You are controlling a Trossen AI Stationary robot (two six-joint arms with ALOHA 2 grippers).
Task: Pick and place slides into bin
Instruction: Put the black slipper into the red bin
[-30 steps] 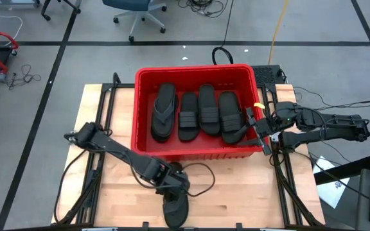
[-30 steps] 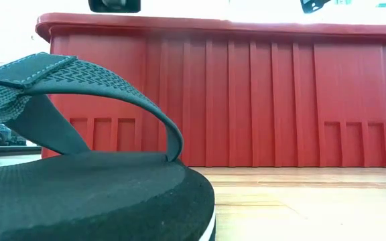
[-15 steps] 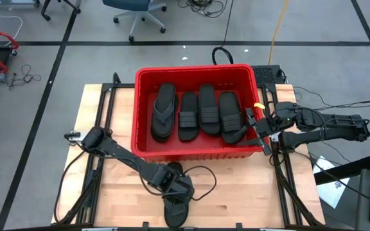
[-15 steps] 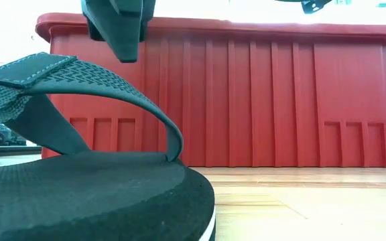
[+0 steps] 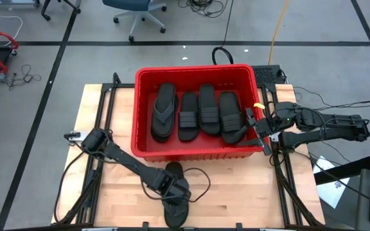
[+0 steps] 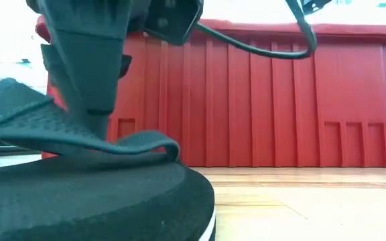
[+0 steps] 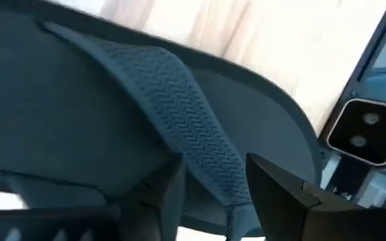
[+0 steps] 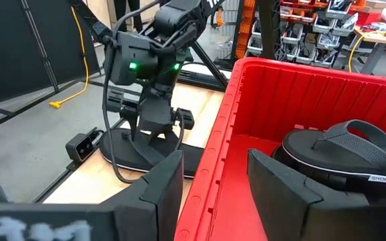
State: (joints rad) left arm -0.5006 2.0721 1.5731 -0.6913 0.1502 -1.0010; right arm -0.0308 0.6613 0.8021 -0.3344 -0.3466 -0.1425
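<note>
While red bin blocks behind, left pincer open, straddling thong slide's strap.

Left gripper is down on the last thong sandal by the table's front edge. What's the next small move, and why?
Probably close the left gripper: its jaws stand open astride the thong sandal strap, which already looks pressed down. Then lift toward the red bin, which holds several sandals. The right gripper waits at the bin's rim.

Dark jointed arms, looping black cables
</note>
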